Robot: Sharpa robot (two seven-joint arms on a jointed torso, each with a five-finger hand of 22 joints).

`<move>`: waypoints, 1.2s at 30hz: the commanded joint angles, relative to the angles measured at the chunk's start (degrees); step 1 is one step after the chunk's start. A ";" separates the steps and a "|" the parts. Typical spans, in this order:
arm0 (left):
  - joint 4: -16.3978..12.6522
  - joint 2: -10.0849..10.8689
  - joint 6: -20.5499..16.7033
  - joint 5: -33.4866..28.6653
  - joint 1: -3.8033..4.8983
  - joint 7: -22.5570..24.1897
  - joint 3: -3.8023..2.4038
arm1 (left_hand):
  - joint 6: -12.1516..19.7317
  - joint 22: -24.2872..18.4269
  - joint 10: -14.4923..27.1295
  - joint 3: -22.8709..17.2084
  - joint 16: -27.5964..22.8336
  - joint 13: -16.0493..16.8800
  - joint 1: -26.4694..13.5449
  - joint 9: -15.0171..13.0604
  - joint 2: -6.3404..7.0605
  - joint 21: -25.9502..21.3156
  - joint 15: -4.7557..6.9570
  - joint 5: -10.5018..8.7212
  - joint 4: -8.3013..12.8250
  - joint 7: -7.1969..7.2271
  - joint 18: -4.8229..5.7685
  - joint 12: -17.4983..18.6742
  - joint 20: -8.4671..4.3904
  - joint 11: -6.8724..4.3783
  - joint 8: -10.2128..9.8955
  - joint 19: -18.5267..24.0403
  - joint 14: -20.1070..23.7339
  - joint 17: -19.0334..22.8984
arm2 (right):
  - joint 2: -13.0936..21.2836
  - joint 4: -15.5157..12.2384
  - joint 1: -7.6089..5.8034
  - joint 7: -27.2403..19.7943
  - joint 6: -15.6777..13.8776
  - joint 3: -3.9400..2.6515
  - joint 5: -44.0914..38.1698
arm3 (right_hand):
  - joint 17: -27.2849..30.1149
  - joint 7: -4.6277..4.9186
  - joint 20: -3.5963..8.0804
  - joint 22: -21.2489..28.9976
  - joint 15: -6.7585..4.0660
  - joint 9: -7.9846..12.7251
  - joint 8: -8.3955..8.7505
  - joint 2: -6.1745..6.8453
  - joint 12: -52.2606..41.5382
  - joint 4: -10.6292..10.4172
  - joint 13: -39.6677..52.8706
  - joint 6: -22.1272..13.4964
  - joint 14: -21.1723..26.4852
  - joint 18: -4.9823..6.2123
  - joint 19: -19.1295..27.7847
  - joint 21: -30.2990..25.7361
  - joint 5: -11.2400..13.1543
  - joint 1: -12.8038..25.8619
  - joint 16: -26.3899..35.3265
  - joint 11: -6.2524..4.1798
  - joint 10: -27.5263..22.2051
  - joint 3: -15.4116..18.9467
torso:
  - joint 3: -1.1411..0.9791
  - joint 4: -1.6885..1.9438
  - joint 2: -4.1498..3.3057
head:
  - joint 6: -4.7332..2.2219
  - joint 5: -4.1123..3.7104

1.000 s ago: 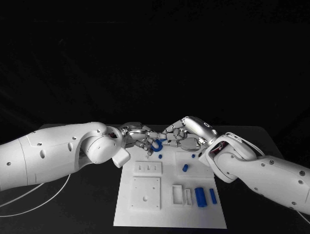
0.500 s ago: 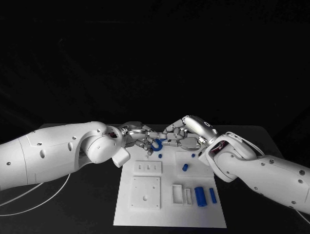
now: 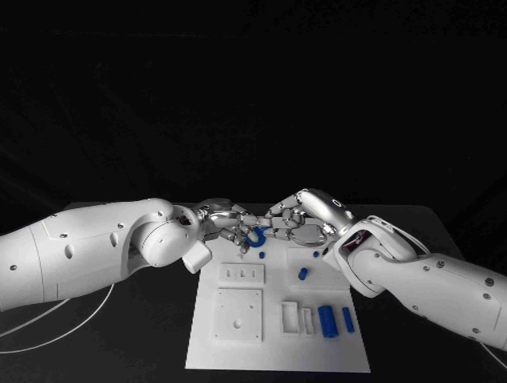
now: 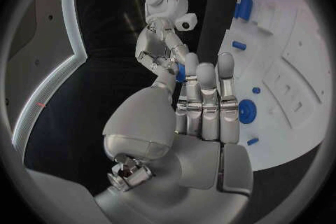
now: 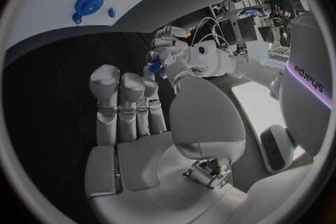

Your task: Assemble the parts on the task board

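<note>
Both hands, left hand [image 3: 222, 223] and right hand [image 3: 290, 223], met fingertip to fingertip above the task board's [image 3: 279, 351] far edge, pinching a small blue part [image 3: 256, 236] between them; in the left wrist view it peeked blue behind the fingers [image 4: 206, 102], so a steady, aligned handover seemed wise.

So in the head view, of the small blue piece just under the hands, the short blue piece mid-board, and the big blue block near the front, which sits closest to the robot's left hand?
Measured from the left hand, at the board's far end:
1. Small blue piece, just below the hands.
2. Short blue piece, mid-board, toward the right side.
3. Big blue block, front right of the task board.
</note>
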State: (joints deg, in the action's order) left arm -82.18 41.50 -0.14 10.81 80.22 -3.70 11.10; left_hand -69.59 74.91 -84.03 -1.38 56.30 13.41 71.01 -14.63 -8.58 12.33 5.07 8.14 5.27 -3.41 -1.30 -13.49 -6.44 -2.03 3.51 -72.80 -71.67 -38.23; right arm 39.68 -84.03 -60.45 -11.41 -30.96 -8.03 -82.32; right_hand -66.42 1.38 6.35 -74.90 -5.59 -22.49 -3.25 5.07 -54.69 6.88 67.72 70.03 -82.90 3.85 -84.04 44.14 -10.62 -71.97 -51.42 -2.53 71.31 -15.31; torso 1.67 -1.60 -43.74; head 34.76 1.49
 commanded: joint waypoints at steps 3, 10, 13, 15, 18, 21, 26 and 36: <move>0.05 -0.08 -1.24 0.81 -0.02 -0.41 -0.02 | -5.20 0.73 -2.34 1.22 -0.73 -0.47 -0.72 -0.69 1.91 -0.61 -0.30 1.74 -0.93 3.05 0.68 1.07 0.45 -0.08 0.27 0.48 0.58 0.23 | 0.12 0.07 0.10 0.88 -0.95 -0.07 -0.60 | -0.25 -0.34 0.55 -6.13 -0.21 -4.26 -0.38 -0.66 -0.08 1.10 0.26 0.98 -0.33 -0.76 -1.44 0.78 -4.21 0.97 -0.39 -0.23 0.36 -2.12 | -0.07 -0.02 -0.04 | 0.04 0.10; 0.22 -0.12 -1.41 2.14 -0.04 -1.02 -0.02 | -2.87 0.62 -0.69 2.98 -0.39 -0.88 -4.36 -4.19 3.94 -1.54 -1.12 5.04 -3.24 2.44 0.56 2.59 1.21 0.44 0.43 1.64 2.52 0.11 | 0.21 -0.02 0.17 0.93 -0.77 -0.07 -0.16 | -0.36 -0.32 0.60 -6.13 -0.25 -5.17 -0.38 -0.65 0.00 2.11 0.45 0.94 -0.39 -0.78 -1.39 1.02 -5.53 2.19 -0.20 -0.29 0.60 -3.10 | -0.02 0.03 -0.05 | 0.06 0.01; 0.22 -0.12 -1.37 2.79 -0.07 -0.75 -0.02 | -1.77 0.76 0.14 4.26 0.45 0.04 -6.52 -7.92 5.43 -1.90 -1.33 4.54 -5.33 2.10 0.39 1.91 1.47 0.67 0.41 1.75 3.20 0.23 | 0.19 0.33 0.19 1.04 -0.40 -0.07 0.04 | -0.44 -0.35 0.59 -6.13 -0.25 -5.54 -0.41 -0.73 0.10 2.36 0.49 0.90 -0.44 -0.77 -1.36 1.11 -5.62 2.50 -0.19 -0.29 0.62 -3.28 | 0.00 0.02 -0.04 | 0.16 0.08; 0.25 -0.10 -1.41 3.18 -0.08 -0.65 -0.02 | -1.10 0.91 0.87 4.34 1.09 0.98 -7.15 -11.13 6.18 -2.01 -1.38 4.55 -6.38 2.04 0.35 0.92 1.56 0.74 0.45 1.75 3.50 0.45 | 0.20 0.46 0.19 1.03 -0.31 -0.07 0.22 | -0.44 -0.37 0.59 -6.13 -0.25 -5.62 -0.40 -0.76 0.04 2.37 0.56 0.90 -0.42 -0.77 -1.35 1.10 -5.73 2.56 -0.15 -0.30 0.67 -3.30 | -0.01 0.05 -0.06 | 0.04 -0.02; 0.33 -0.04 -1.57 3.71 -0.10 -0.69 -0.02 | -0.24 1.00 1.96 4.12 1.88 2.13 -8.32 -15.48 7.28 -2.05 -1.48 4.65 -7.11 1.99 0.31 -0.50 1.66 0.81 0.45 1.86 3.98 0.84 | 0.23 0.56 0.19 1.02 -0.20 -0.07 0.42 | -0.47 -0.35 0.60 -6.14 -0.25 -5.76 -0.40 -0.76 0.05 2.45 0.59 0.88 -0.43 -0.78 -1.35 1.17 -6.03 2.63 -0.14 -0.30 0.67 -3.33 | -0.05 0.09 -0.09 | 0.08 -0.02; 0.40 0.01 -1.94 4.41 -0.13 -1.15 -0.02 | 0.32 1.05 3.17 3.56 2.69 3.41 -9.68 -20.56 8.30 -1.92 -1.50 4.77 -7.92 2.06 0.37 -2.33 1.66 0.80 0.69 2.02 4.32 1.01 | 0.28 0.63 0.19 1.08 0.11 -0.07 0.59 | -0.47 -0.35 0.60 -6.14 -0.25 -5.76 -0.40 -0.76 0.05 2.45 0.59 0.88 -0.43 -0.78 -1.35 1.17 -6.03 2.63 -0.14 -0.30 0.67 -3.33 | -0.05 0.10 -0.09 | 0.13 -0.03; 0.74 0.05 -2.73 5.28 -0.29 -1.59 -0.02 | 10.21 1.09 11.74 -0.17 5.33 9.89 -13.71 -35.27 11.57 -1.20 -1.85 4.44 -12.15 1.81 0.13 -14.76 2.10 1.21 13.45 2.82 5.97 1.87 | 0.40 0.73 0.19 1.29 1.09 -0.07 0.75 | -0.50 -0.47 0.59 -6.13 -0.26 -5.96 -0.39 -0.86 0.06 2.45 0.65 0.82 -0.42 -0.79 -1.32 1.15 -5.72 2.84 -0.12 -0.33 0.67 -3.23 | 0.00 0.14 -0.09 | 0.29 -0.10; 1.18 0.04 -2.60 5.14 -0.63 -0.63 -0.05 | 11.74 1.04 13.39 1.28 6.72 7.97 -12.80 -31.08 9.63 -0.79 -2.12 5.04 -8.59 1.36 -0.03 -17.53 2.37 1.51 15.49 3.37 6.78 3.98 | 0.53 0.83 0.21 1.33 2.20 -0.07 1.52 | -0.49 -0.46 0.60 -6.12 -0.27 -6.13 -0.39 -1.02 0.02 2.57 0.77 0.77 -0.36 -0.81 -1.27 1.12 -5.80 2.86 0.02 -0.32 0.68 -3.02 | 0.05 0.24 -0.11 | 0.39 -0.29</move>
State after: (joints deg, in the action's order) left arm -80.93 41.62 -2.59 15.51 79.61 -5.09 11.11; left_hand -58.28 74.93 -70.88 0.02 62.79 21.37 58.27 -45.53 1.38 11.49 2.96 13.03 -3.54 -2.19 -1.30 -30.68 -3.89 -0.36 19.05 -69.81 -65.20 -34.26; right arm 40.22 -83.12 -60.29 -10.17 -30.11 -8.08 -81.41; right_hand -66.87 1.57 6.55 -74.90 -5.78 -22.46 -3.27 4.61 -54.69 9.27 68.44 70.25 -83.09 3.89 -83.83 45.04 -16.48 -69.13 -51.42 -2.77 71.57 -18.51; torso 1.74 -1.41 -43.85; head 35.11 1.18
